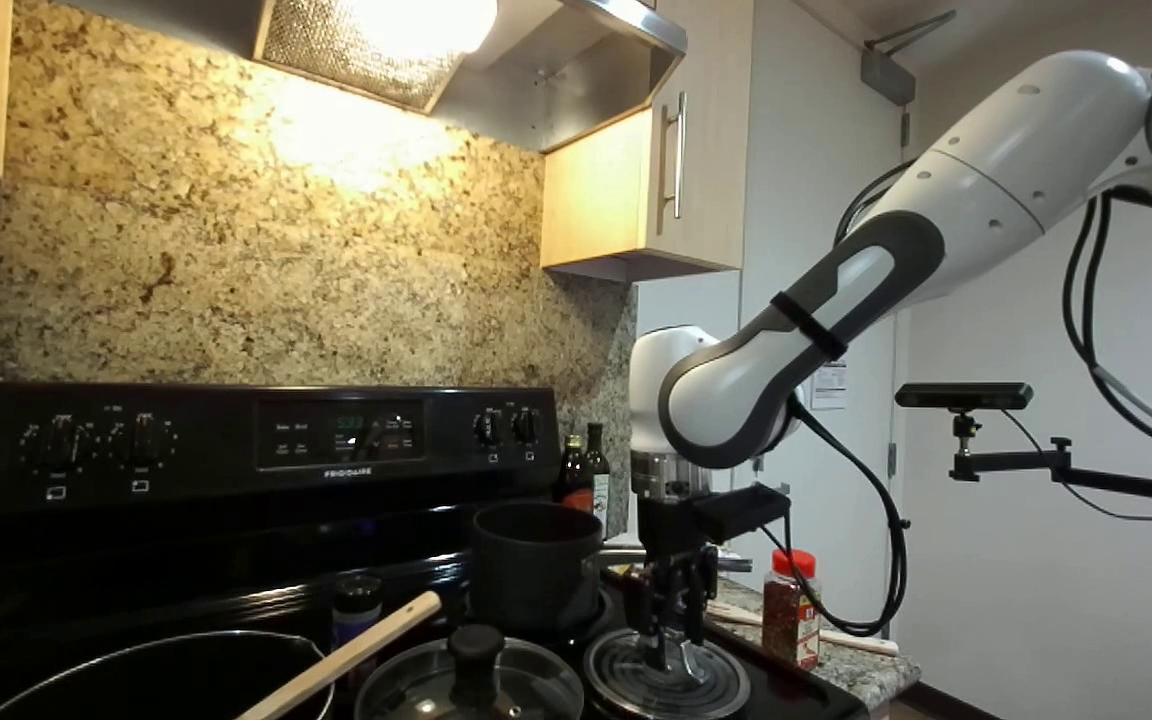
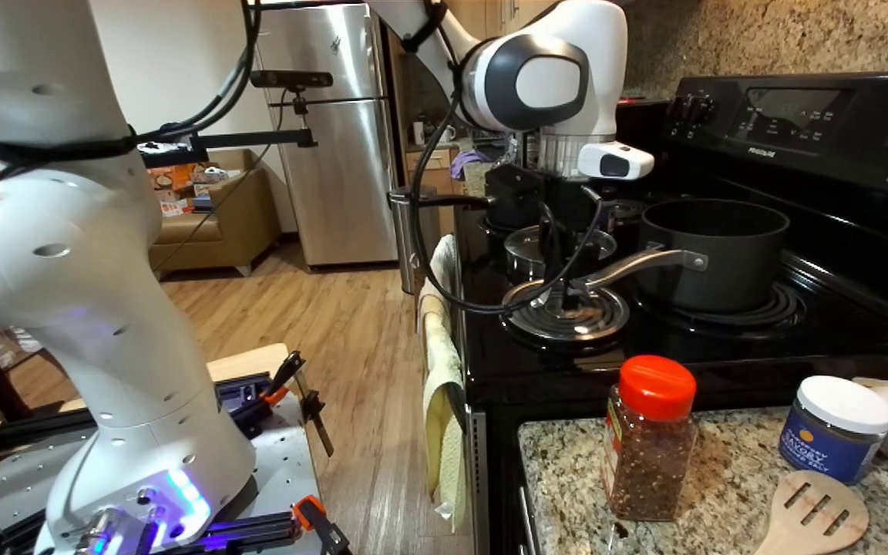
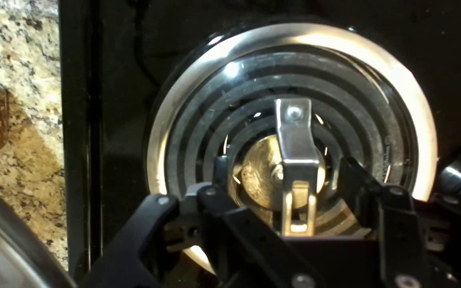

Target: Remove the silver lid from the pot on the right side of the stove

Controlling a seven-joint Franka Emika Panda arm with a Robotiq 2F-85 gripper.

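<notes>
The silver lid (image 3: 290,34) has a bright silver rim, a see-through middle and a metal strap handle (image 3: 296,148). It lies flat on the front right coil burner, and also shows in both exterior views (image 1: 626,690) (image 2: 602,324). My gripper (image 3: 284,162) is open, pointing down, with one finger on each side of the handle and gaps showing. In both exterior views the gripper (image 1: 673,645) (image 2: 563,293) is low over the lid. The dark pot (image 1: 536,565) (image 2: 710,262) stands uncovered on the back right burner of the black stove (image 1: 206,450).
The pot's metal handle (image 2: 637,266) reaches close to the gripper. A glassy lid with a black knob (image 1: 476,665) and a large pan (image 1: 136,650) with a wooden utensil (image 1: 356,650) stand to one side. A red-capped jar (image 1: 793,610) (image 2: 650,439) stands on the granite counter.
</notes>
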